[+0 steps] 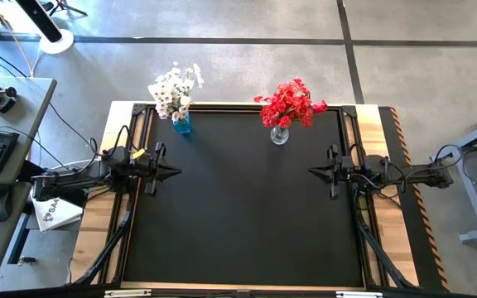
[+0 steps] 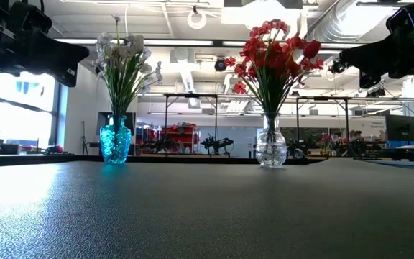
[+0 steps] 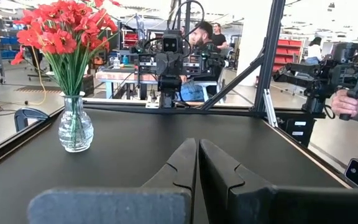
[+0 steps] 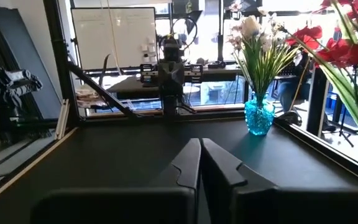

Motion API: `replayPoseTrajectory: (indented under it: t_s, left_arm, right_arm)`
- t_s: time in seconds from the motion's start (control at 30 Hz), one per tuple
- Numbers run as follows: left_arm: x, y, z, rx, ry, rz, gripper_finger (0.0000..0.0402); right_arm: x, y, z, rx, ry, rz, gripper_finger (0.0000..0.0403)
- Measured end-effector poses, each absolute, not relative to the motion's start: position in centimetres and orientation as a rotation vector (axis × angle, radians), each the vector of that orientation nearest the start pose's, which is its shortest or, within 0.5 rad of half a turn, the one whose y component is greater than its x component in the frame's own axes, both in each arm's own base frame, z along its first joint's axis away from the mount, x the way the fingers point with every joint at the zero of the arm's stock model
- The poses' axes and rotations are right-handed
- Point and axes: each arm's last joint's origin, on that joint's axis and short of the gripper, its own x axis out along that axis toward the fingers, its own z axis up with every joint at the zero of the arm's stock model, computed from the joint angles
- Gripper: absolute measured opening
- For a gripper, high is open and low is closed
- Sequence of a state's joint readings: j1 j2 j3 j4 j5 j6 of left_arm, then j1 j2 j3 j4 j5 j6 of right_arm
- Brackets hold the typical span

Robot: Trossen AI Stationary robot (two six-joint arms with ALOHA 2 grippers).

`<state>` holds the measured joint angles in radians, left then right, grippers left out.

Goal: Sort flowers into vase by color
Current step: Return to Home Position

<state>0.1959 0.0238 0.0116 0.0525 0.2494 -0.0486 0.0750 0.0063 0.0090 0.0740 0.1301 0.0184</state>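
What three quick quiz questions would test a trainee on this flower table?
1. True or false: the red flowers stand in the blue vase.
2. Where on the table do both vases stand? A: along the edge farthest from the low camera. B: in the middle. C: along the nearest edge.
3. Fill in: the fingers of the left gripper and right gripper are ___.
Key: 1 false, they are in the clear vase; 2 A; 3 shut.
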Motion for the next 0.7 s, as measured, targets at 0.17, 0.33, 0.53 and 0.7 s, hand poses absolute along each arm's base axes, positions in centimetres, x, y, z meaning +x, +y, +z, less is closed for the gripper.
replayPoseTrajectory:
  t_s: [0.17, 0.33, 0.53, 0.7]
  left_arm:
    - [9.70, 1.20, 17.07, -0.040, -0.038, -0.054, 0.0005]
    - [9.70, 1.20, 17.07, -0.040, -0.038, -0.052, 0.0005]
    - [9.70, 1.20, 17.07, -0.040, -0.038, -0.052, 0.0005]
    - [9.71, 1.20, 17.06, -0.040, -0.038, -0.052, 0.0005]
  right_arm:
    - [9.71, 0.36, 17.24, 0.008, -0.068, -0.054, 0.0002]
    - [9.71, 0.35, 17.28, 0.013, -0.073, -0.053, 0.0012]
    - [9.72, 0.35, 16.99, 0.096, -0.045, -0.052, 0.0014]
    - [9.72, 0.35, 16.96, 0.109, -0.042, -0.051, 0.0014]
